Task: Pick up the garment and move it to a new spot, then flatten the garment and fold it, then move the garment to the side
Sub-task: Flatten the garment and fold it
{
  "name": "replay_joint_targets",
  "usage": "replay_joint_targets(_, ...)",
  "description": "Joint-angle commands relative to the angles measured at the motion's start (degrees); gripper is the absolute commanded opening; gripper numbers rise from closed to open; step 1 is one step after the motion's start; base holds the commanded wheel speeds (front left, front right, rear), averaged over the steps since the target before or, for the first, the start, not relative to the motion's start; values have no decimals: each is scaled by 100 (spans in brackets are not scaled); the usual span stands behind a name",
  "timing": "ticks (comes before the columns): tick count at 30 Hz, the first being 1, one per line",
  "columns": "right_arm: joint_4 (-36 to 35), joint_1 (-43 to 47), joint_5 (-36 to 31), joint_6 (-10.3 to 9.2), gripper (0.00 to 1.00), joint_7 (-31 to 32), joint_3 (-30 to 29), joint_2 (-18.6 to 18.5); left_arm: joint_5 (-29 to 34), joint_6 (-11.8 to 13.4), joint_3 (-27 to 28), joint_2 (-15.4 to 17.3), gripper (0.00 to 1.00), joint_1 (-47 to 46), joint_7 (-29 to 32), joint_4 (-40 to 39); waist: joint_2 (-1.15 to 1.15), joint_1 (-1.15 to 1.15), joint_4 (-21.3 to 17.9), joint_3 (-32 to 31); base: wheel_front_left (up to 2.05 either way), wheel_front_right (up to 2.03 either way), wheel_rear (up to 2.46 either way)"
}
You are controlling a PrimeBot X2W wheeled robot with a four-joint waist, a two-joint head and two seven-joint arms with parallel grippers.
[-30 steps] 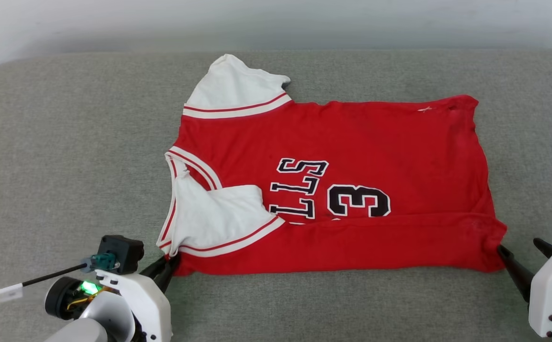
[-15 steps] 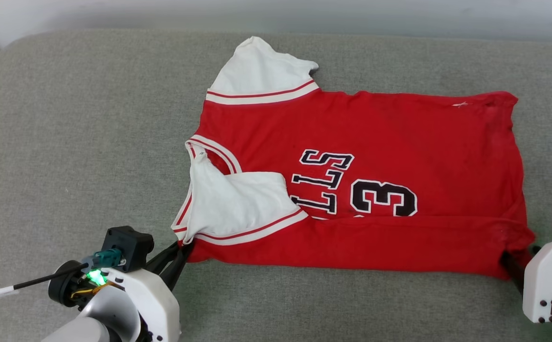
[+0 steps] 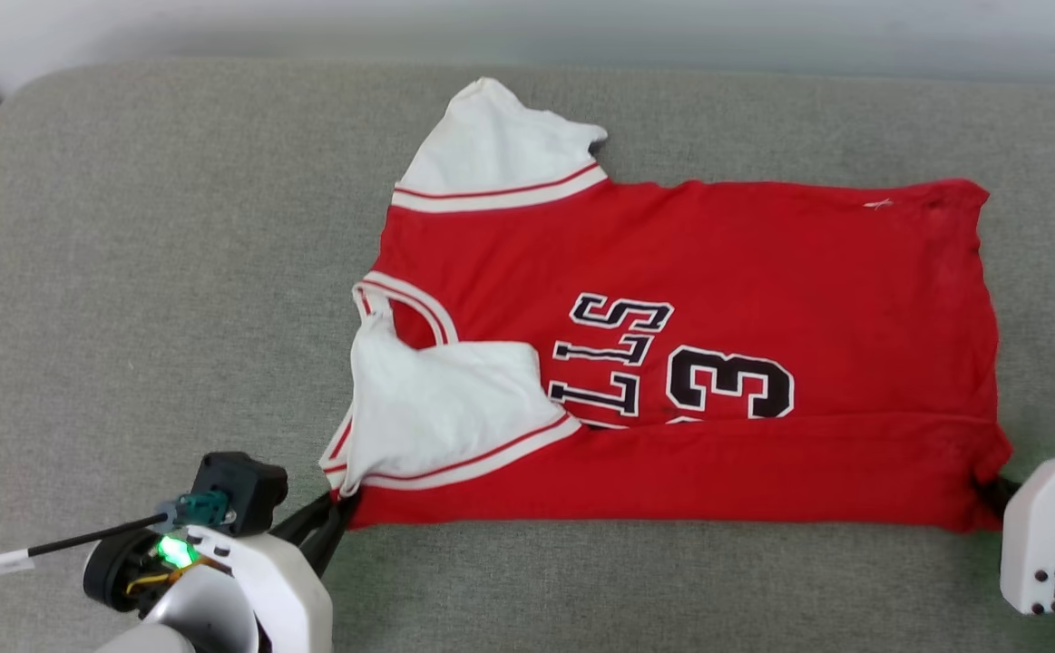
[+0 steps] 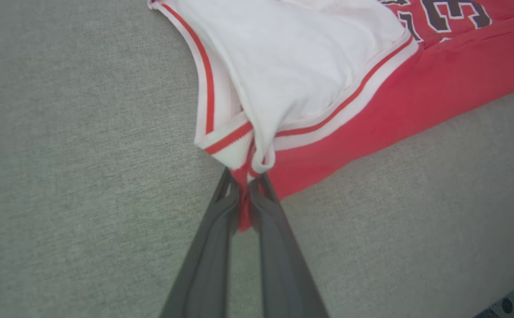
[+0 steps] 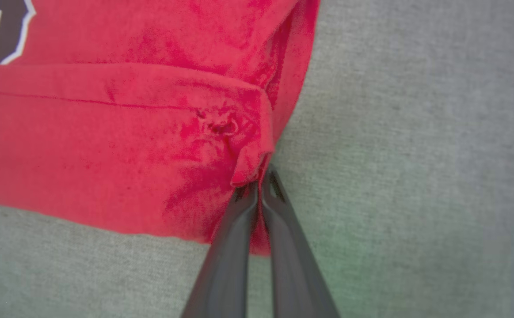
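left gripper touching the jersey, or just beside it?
Touching. The left wrist view shows a corner of the garment pinched in the left gripper, with red cloth running down between its two fingers.

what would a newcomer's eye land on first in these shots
The red jersey, with black-and-white lettering and a 3, lies spread across the middle of the grey cushion, its near edge folded over. The left gripper pinches its near-left corner, below the folded white sleeve. The right gripper pinches the near-right hem corner.
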Motion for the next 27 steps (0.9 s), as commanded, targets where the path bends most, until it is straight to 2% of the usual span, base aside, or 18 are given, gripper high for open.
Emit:
replay_joint_targets(1, 76, 209, -2, -10, 0, 75, -19, -63, -57, -10, -19, 34, 0, 81, 28, 9, 0, -1, -42, -110, 0, 0, 0)
replay_joint_targets(8, -497, 628, 237, -9, 0, 409, -418, -186, -248, 32, -171, 202, 0, 548, 161, -51, 0, -1, -176, -543, 0, 0, 0)
replay_joint_targets(16, -1289, 1514, 176, -10, 0, 1002, -908, -67, -411, 90, -364, 422, 0, 1052, 282, -165, 0, -1, -273, -686, 0, 0, 0)
replay_joint_targets(20, -1362, 1823, 125, -9, 0, 1035, -980, 114, -533, -90, -426, 233, 0, 1185, 108, 38, 0, -1, -322, -674, 0, 0, 0)
replay_joint_targets(26, -1074, 1707, 14, -9, 0, 724, -725, 115, -512, -413, -524, 131, 0, 1119, 28, 431, 0, -1, -350, -651, 0, 0, 0)
replay_joint_targets(27, -1024, 1674, -2, -9, 29, 677, -706, 115, -503, -446, -530, 102, 33, 1091, 6, 473, 0, -1, -351, -652, 0, 0, 0)
